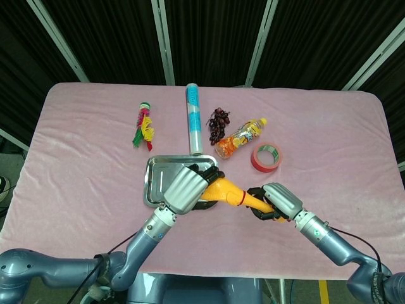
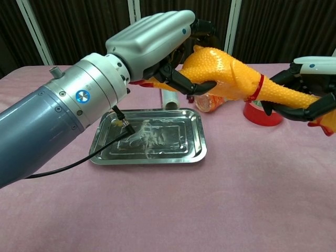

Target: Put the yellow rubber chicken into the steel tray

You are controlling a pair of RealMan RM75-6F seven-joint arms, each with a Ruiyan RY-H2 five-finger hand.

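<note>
Chest view shows the table [image 2: 236,199] carrying the tray [image 2: 148,139], bare inside, with nothing resting in it. Left hand [image 2: 157,44] wraps its fingers around the chicken [image 2: 231,76] at the body; right hand [image 2: 310,92] clasps the neck end. Chicken is held aloft, level with the tray's near right corner, touching nothing below. Judgement: right hand should let go first, then left should carry the body over the tray's centre and lower before releasing.
</note>
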